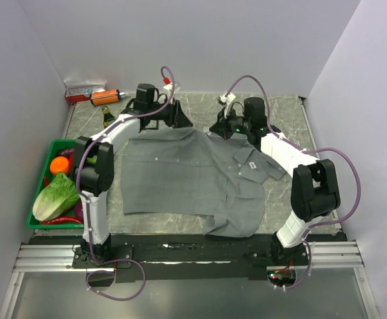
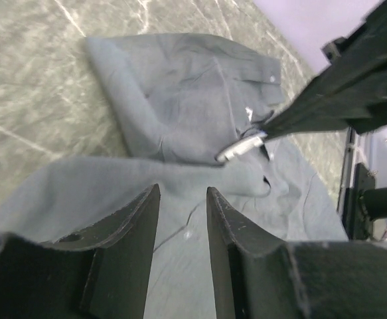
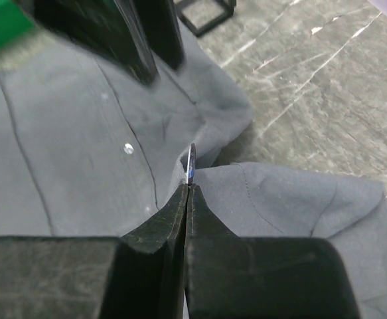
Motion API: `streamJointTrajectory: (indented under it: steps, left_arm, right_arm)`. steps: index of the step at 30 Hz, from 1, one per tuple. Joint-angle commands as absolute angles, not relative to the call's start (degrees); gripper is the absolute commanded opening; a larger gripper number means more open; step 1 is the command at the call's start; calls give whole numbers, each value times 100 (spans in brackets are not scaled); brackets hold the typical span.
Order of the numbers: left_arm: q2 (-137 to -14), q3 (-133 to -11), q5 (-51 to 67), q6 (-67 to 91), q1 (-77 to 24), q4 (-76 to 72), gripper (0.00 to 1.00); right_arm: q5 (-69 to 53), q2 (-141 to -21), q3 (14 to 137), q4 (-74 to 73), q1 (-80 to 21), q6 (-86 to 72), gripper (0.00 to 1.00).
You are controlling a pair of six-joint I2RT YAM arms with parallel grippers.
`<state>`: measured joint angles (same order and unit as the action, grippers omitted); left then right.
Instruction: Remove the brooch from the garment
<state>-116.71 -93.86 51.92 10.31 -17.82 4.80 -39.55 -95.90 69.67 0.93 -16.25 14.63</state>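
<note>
The right tool [image 3: 188, 189] is pinched shut on the brooch [image 3: 191, 163], held edge-on at the shirt's back edge, with the left tool [image 2: 182, 194] hovering nearby over the shirt, jaws apart.

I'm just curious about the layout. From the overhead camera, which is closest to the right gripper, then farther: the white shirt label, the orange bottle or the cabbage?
1. White label, on the shirt, just right of the right gripper.
2. Orange bottle, back-left of the table.
3. Cabbage, in the green tray, far left.
</note>
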Motion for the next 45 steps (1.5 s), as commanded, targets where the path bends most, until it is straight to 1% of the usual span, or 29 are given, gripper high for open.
streamJointTrajectory:
  steps: [1, 6, 15, 18, 19, 23, 29, 36, 37, 39, 40, 43, 45]
  left_arm:
    - [-12005, -9431, 5379, 1652, -1933, -491, 40]
    - [-12269, -9475, 5624, 1811, -2091, -712, 41]
    - [-12199, -9282, 6011, 1564, -2206, -404, 38]
    - [-12112, -9185, 6099, 1626, -2328, -457, 35]
    - [-12094, -9219, 6117, 1582, -2364, -396, 32]
    - [-11945, -9194, 5986, 1345, -2479, -141, 28]
    - [-11909, -9193, 5775, 1231, -2479, -18, 29]
    - [-11540, -9167, 5476, 213, -2110, 940, 31]
    - [-11531, -9132, 5502, 167, -2057, 984, 31]
    - [-11593, -9141, 5546, 175, -1995, 1037, 32]
    - [-11628, -9175, 5650, 202, -2004, 1028, 32]
    - [-11724, -9202, 5722, 465, -2030, 861, 32]
    - [-11742, -9255, 5617, 405, -2030, 957, 33]
  right_arm:
    - [-4087, -9211, 6935, 791, -1679, 669, 0]
    - [-4184, -9220, 6917, 888, -1696, 308, 0]
    - [-4070, -9474, 7057, 993, -1696, 132, 0]
    - [-3850, -9554, 7145, 1055, -1740, 70, 0]
    - [-3667, -9571, 7180, 1046, -1758, 96, 0]
    - [-3393, -9554, 7137, 1116, -1872, 351, 0]
    - [-3401, -9624, 6970, 1072, -1960, 448, 0]
    - [-3445, -9571, 6890, 906, -1916, 536, 0]
    - [-3532, -9563, 6934, 783, -1899, 580, 3]
    - [-3752, -9580, 7040, 537, -1863, 685, 18]
    - [-3805, -9563, 7110, 301, -1855, 886, 28]
    - [-3964, -9475, 7119, 71, -1855, 1482, 36]
    - [-3885, -9422, 7119, -174, -1846, 1730, 37]
